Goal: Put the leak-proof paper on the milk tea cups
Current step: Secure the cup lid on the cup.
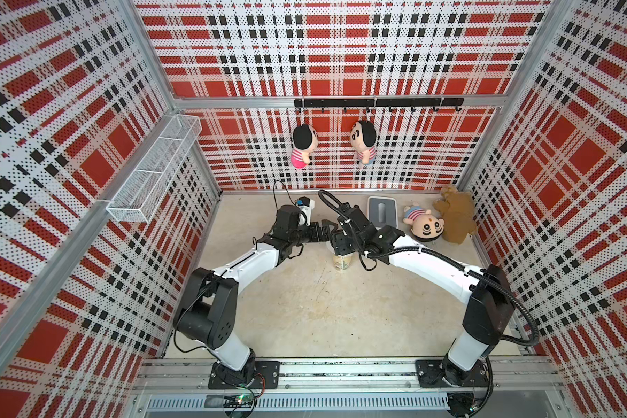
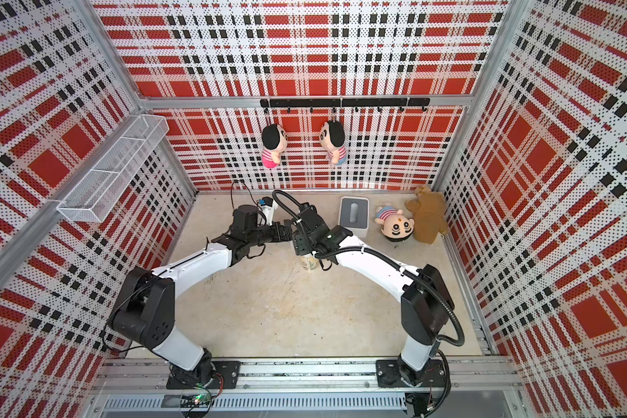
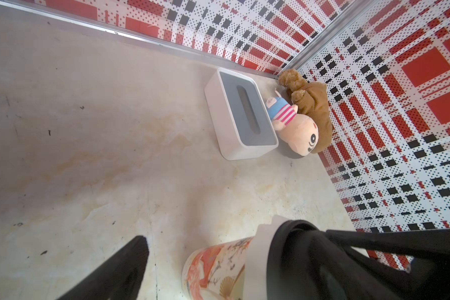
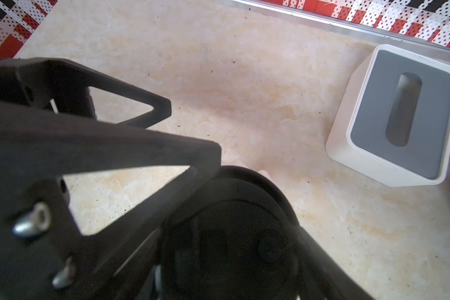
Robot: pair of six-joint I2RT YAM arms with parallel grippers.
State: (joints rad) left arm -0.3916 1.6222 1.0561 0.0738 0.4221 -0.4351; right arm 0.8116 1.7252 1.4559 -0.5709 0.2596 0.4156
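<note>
Black lid (image 4: 234, 233) over paper-draped cup (image 3: 216, 270).

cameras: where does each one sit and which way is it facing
Top views: high over the arm bases, looking down at the cell floor; both arms, cup in both.
Left wrist: on the left arm, facing the far right corner; open left end effector, paper on the cup, black lid over it.
Right wrist: on the right arm, facing down; right end effector, lid.
Shared: white box.
</note>
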